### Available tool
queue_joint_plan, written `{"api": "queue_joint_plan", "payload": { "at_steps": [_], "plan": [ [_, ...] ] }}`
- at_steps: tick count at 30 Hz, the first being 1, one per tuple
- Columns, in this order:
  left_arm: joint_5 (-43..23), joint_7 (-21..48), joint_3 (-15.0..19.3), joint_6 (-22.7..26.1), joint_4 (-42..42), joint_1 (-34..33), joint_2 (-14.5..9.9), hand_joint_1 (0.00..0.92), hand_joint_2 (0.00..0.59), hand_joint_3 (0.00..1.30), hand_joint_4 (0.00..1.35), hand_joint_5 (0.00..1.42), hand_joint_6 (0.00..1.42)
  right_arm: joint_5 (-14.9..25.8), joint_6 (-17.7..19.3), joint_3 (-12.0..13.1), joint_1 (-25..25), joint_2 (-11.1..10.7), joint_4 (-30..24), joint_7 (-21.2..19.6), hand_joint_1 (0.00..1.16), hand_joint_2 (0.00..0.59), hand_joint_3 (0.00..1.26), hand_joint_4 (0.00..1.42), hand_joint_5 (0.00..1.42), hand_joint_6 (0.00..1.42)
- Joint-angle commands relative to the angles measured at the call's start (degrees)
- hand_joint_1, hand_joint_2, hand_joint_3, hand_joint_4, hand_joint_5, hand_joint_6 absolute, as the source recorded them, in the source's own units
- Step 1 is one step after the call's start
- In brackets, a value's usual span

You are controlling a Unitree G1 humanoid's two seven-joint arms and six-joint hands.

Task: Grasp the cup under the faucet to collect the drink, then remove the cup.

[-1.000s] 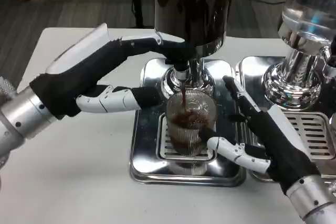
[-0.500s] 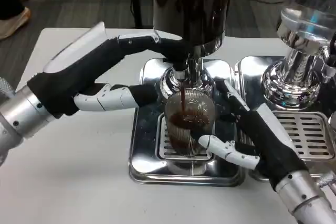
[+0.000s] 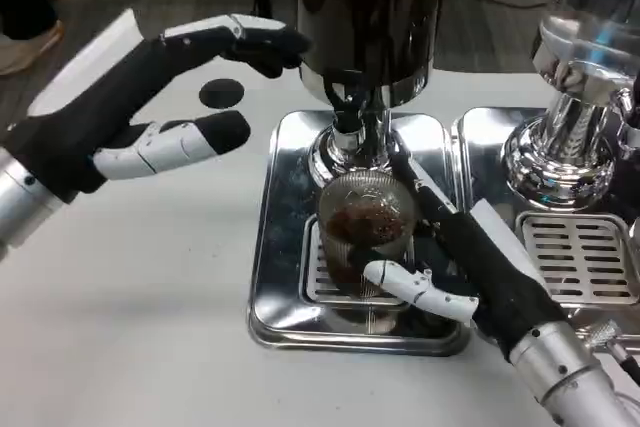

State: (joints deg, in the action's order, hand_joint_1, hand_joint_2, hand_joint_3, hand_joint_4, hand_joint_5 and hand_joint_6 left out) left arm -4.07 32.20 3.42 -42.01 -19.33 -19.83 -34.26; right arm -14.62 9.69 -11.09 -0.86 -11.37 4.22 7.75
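Centrally, cup (image 3: 365,237) (part-filled, dark drink) on drip tray (image 3: 268,277) under faucet (image 3: 347,107), right hand (image 3: 470,262) open around it, not yet gripping; left hand (image 3: 130,107) upper left, spread, empty; hazard: tilted withdrawal spills onto counter (image 3: 130,327).

White table (image 3: 150,297) is seen w/ two chrome drip trays set on it: one (image 3: 290,317) centre, another (image 3: 480,127) just beside, at right. Dark round spot (image 3: 221,94) is noted upper left.
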Motion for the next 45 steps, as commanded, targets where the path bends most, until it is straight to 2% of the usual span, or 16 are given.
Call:
{"api": "queue_joint_plan", "payload": {
  "at_steps": [1, 11, 27, 40, 45],
  "plan": [
    [0.72, -0.41, 0.62, -0.5, -0.61, -0.07, -0.43, 0.0, 0.083, 0.33, 0.35, 0.36, 0.27, -0.01, 0.92, -0.44, 0.92, 0.43, 1.19, -0.26, 0.5, 0.174, 0.0, 0.0, 0.0, 0.17],
    [1.04, -0.25, 0.84, 1.06, 0.85, 2.18, -0.85, 0.0, 0.096, 0.35, 0.36, 0.37, 0.27, -2.23, 0.48, -0.74, 1.75, 1.16, 2.51, -2.92, 0.5, 0.172, 0.0, 0.0, 0.0, 0.16],
    [-0.09, 0.33, 1.81, 5.56, 5.9, 6.19, -1.65, 0.0, 0.123, 0.37, 0.37, 0.37, 0.27, -4.88, 0.29, -1.38, 3.69, 2.08, 6.0, -5.49, 0.61, 0.163, 0.0, 0.0, 0.0, 0.22],
    [-0.37, 0.89, 2.86, 5.18, 4.89, 7.21, -1.86, 0.0, 0.127, 0.38, 0.38, 0.37, 0.27, -7.11, 0.2, -1.9, 3.8, 3.4, 6.44, -9.37, 0.64, 0.16, 0.0, 0.02, 0.19, 0.37],
    [-0.46, 1.06, 2.92, 5.24, 4.71, 7.28, -1.92, 0.0, 0.132, 0.39, 0.38, 0.37, 0.27, -8.84, -0.04, -2.72, 3.98, 3.41, 6.32, -10.4, 0.63, 0.168, 0.09, 0.1, 0.27, 0.44]
  ]
}}
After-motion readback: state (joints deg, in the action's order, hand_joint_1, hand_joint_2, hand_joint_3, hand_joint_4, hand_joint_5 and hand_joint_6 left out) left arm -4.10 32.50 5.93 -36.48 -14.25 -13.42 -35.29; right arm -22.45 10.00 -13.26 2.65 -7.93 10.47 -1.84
